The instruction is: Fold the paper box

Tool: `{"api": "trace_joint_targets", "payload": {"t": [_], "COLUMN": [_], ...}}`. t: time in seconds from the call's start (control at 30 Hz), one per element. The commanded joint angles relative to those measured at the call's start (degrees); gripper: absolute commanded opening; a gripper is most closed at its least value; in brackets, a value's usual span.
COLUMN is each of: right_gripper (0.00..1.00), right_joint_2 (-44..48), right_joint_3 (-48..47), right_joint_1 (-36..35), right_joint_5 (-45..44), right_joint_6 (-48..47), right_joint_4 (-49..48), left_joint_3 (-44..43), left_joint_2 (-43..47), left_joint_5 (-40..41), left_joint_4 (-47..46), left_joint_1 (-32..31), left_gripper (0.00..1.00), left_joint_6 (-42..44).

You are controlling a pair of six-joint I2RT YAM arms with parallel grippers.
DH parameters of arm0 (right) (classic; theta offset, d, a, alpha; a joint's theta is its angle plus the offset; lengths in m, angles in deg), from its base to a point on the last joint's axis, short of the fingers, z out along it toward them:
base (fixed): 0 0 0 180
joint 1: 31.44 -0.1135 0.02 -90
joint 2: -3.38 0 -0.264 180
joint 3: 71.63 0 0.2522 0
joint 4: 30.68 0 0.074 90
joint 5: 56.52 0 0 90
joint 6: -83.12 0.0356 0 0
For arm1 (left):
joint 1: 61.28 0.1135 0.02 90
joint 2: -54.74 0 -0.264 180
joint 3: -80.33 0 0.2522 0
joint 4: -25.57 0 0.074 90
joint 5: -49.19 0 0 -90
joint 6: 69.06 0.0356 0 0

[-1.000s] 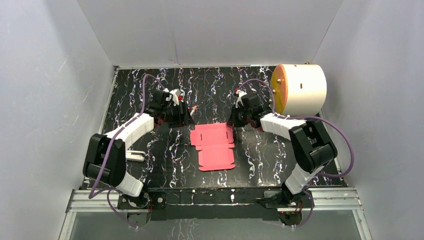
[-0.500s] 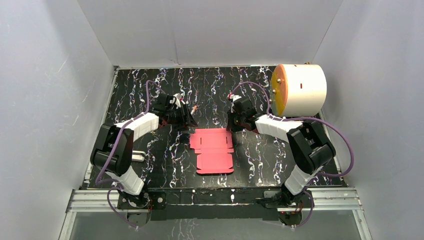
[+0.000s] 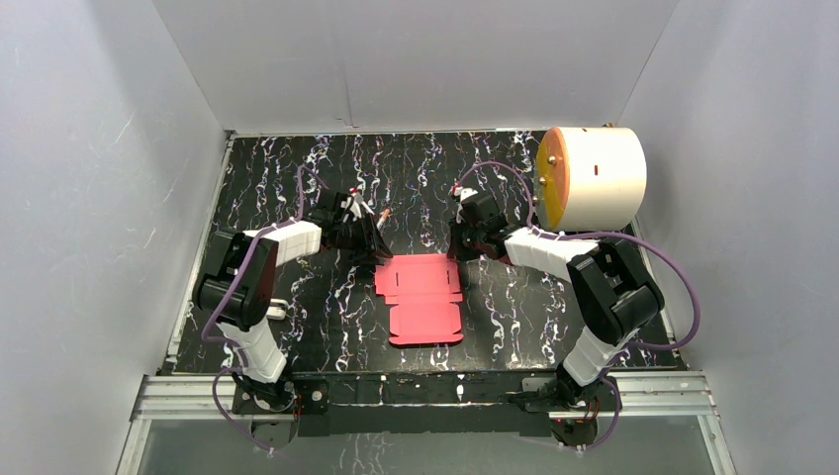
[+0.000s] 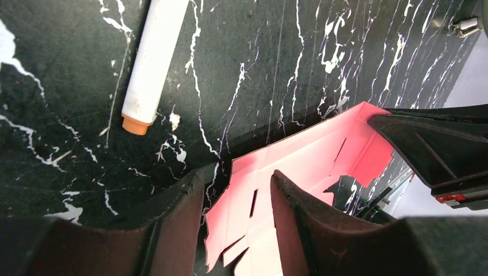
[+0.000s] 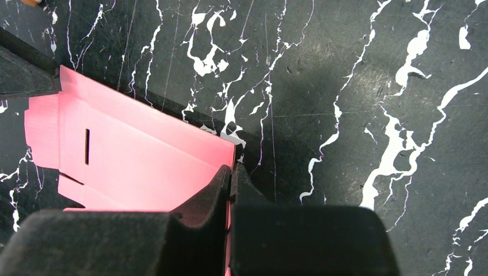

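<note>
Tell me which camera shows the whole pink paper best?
The top external view: it shows the whole paper box lying unfolded, flaps and all. Each wrist view shows both far corners of it, close up.

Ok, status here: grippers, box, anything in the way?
Right gripper shut on paper box, far right corner. Left gripper open, astride its far left corner. Box unfolded. Pen beside left gripper, off the card.

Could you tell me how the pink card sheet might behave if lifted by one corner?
Probably floppy: the paper box is a thin flat sheet cut with slits, so it would likely sag along creases. Likely very light; pinched at one corner by the right gripper, it may swing.
</note>
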Motion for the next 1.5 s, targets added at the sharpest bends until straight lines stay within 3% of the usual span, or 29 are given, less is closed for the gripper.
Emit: {"api": "trace_joint_targets", "payload": {"t": [0.0,0.33,0.73,0.93,1.47], "right_gripper": [0.0,0.0,0.0,0.0,0.01], "right_joint_2": [2.08,1.97,0.92,-0.15,-1.22], "right_joint_3": [0.5,0.85,-0.28,-2.04,-4.51], "right_joint_1": [-0.35,-0.59,-2.27,-3.8,-5.71], "right_joint_5": [-0.7,-0.84,-6.28,-9.11,-14.7], "right_joint_6": [-0.13,-0.1,0.33,1.67,5.75], "right_joint_4": [-3.76,-4.09,-1.6,0.23,2.02], "left_joint_3": [-1.5,-3.68,-11.67,-17.17,-24.04], "left_joint_2": [-1.56,-2.26,-1.51,-3.28,-8.43], "left_joint_5": [-2.34,-0.78,14.35,23.68,40.62], "left_joint_4": [0.22,0.16,11.07,18.05,23.5], "left_joint_1": [-0.59,-3.02,-9.18,-13.4,-22.02], "left_gripper": [0.43,0.29,0.07,0.06,0.04], "left_joint_6": [-0.02,-0.28,4.12,7.21,8.63]}}
